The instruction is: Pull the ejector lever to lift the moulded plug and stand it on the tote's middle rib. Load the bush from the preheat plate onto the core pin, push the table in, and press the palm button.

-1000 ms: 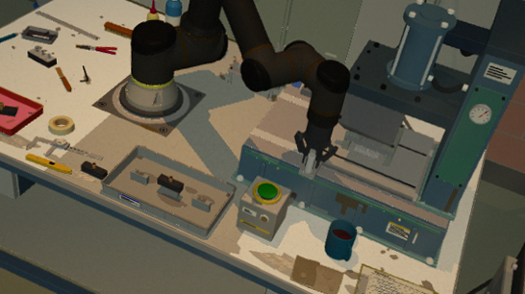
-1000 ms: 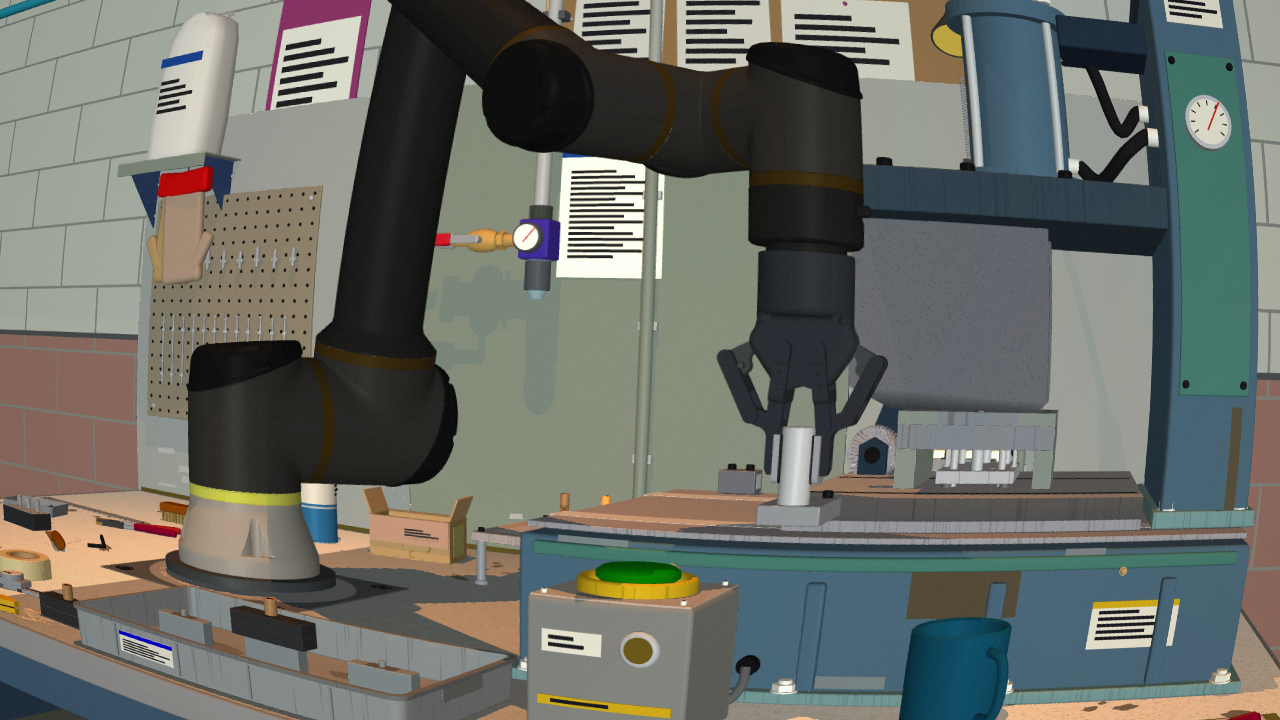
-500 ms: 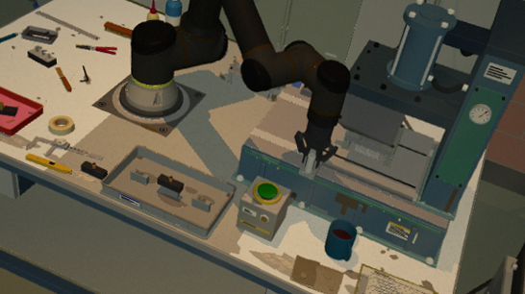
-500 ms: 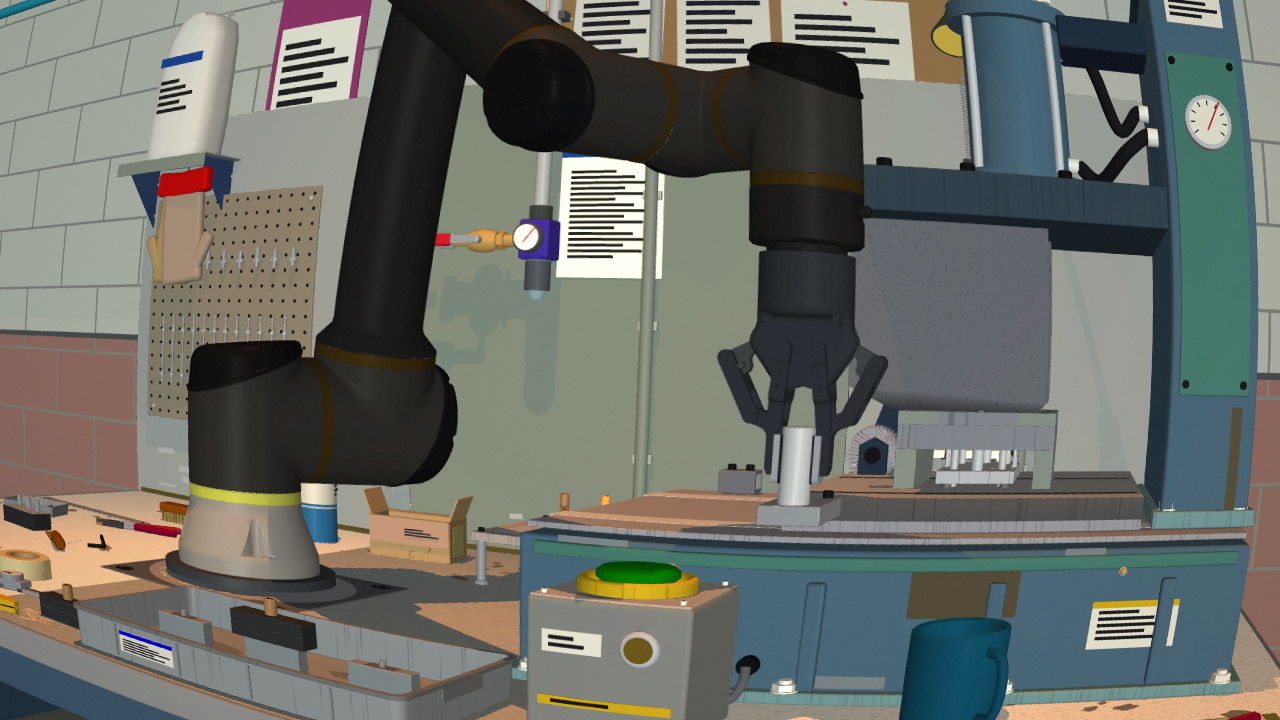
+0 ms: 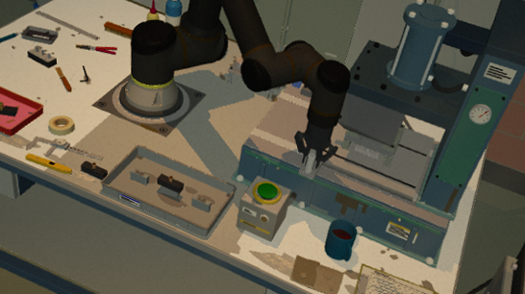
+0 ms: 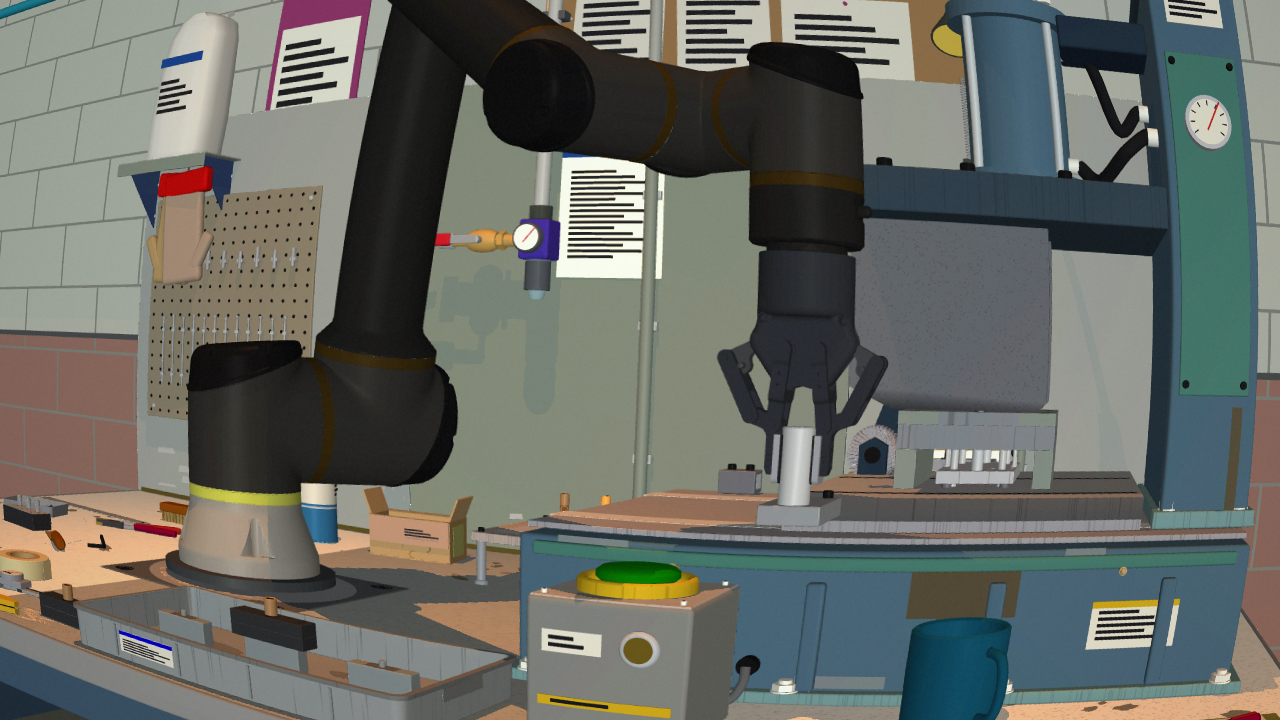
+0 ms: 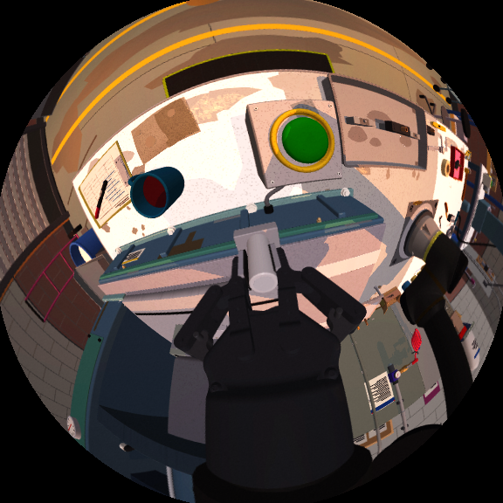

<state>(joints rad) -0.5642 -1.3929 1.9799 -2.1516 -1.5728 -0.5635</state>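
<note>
A light grey upright post [image 6: 796, 466] [image 7: 261, 263] [image 5: 309, 162] stands on a small grey base plate [image 6: 799, 513] at the front edge of the press's sliding table [image 6: 895, 506]. The black moulded plug [image 5: 170, 182] [image 6: 273, 627] stands on the middle rib of the grey tote [image 5: 168, 191] [image 6: 268, 649] to the left. The green palm button [image 5: 267, 191] [image 6: 638, 576] [image 7: 304, 139] sits on its grey box just in front of the table, below the post. My gripper [image 6: 796, 448] [image 7: 261, 272] [image 5: 311, 160] comes straight down over the post and is closed around its upper part.
Behind the table rise the press's grey upper block [image 6: 953, 313] and blue column [image 6: 1199, 269]. A blue mug [image 5: 341, 239] [image 6: 958, 667] stands on the bench in front of the press base. A red tray [image 5: 6, 109] and hand tools lie far left.
</note>
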